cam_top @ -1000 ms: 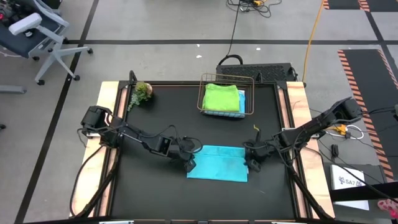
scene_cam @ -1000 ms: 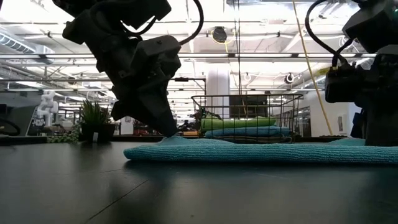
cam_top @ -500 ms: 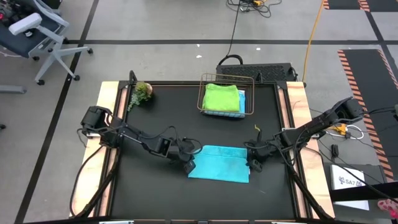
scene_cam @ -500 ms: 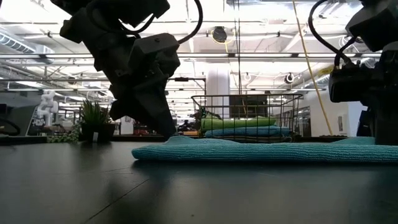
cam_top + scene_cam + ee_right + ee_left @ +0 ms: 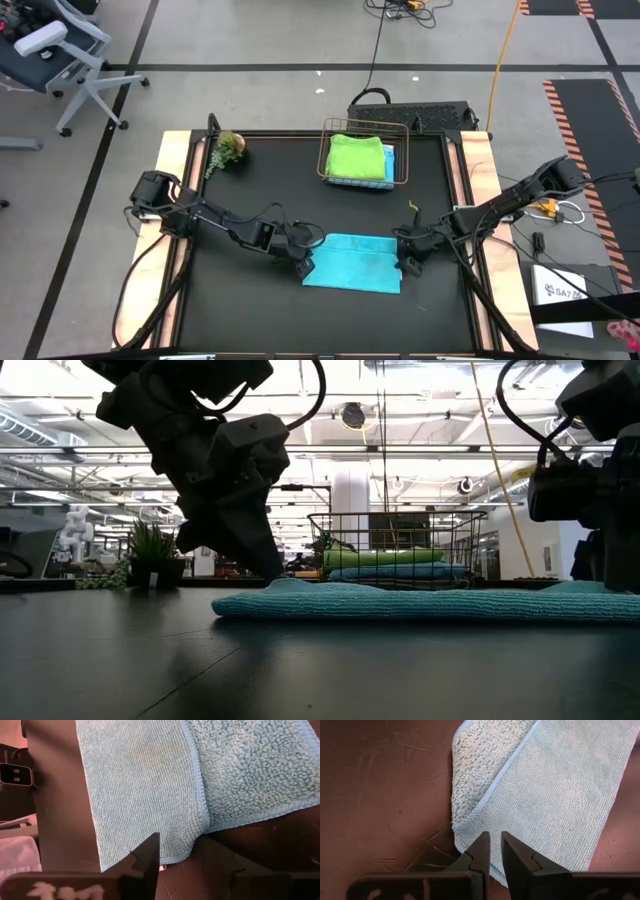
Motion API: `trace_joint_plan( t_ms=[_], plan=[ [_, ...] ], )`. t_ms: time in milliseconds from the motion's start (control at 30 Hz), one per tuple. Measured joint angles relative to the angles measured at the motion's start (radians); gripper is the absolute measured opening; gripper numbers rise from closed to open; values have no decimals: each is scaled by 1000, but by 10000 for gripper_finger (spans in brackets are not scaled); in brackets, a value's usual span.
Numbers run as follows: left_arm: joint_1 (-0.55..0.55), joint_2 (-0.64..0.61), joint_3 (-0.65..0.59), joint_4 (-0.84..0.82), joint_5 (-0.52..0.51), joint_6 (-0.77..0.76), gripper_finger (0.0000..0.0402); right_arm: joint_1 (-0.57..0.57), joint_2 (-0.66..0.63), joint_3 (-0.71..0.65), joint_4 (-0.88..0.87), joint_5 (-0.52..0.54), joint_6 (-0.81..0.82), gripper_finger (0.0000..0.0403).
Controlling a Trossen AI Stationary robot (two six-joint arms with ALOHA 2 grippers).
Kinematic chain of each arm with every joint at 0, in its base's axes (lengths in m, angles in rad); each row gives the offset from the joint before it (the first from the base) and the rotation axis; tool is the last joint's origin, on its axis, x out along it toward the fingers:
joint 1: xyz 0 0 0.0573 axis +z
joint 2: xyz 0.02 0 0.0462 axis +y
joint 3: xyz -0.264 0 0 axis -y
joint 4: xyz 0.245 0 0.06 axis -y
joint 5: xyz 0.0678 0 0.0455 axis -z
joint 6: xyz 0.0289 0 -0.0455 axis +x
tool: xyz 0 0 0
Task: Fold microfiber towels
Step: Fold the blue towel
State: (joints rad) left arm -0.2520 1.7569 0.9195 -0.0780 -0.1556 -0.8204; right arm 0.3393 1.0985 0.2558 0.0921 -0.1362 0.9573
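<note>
A teal microfiber towel (image 5: 350, 262) lies folded into a flat band on the near middle of the black table (image 5: 250, 190), with one arm at each end. The left gripper (image 5: 303, 264) sits at the towel's left end; in the left wrist view its fingers (image 5: 481, 854) stand nearly together just over the near left corner, where a fluffy underside flap shows, and I cannot see cloth pinched between them. The right gripper (image 5: 408, 263) is at the right end, and the right wrist view shows its fingers (image 5: 148, 851) spread apart with the folded edge lying free between them, so it holds nothing. In the wire basket (image 5: 364, 154) at the far side, a lime green towel (image 5: 356, 157) rests folded on a blue one (image 5: 389, 160); a small plant (image 5: 229, 149) stands at the far left. The cloth looks light, soft and limp, likely to sag and slide rather than hold a crease. Its nap should give grip, so pinching both layers at a corner or along the hemmed edge seems the surest hold.
</note>
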Motion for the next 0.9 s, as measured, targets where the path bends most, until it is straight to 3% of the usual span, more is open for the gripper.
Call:
trace_joint_plan(
  t_ms=[433, 667, 900],
  plan=[
    [0, 0, 0, 3, -3, -12, 46, -29, -90, 1, -7, 1, -14, 99],
    [0, 0, 0, 4, -3, -12, 46, -86, -180, 2, -159, 2, -54, 98],
    [0, 0, 0, 7, -29, -13, 46, -99, -203, 2, -171, 8, -54, 87]
  ],
)
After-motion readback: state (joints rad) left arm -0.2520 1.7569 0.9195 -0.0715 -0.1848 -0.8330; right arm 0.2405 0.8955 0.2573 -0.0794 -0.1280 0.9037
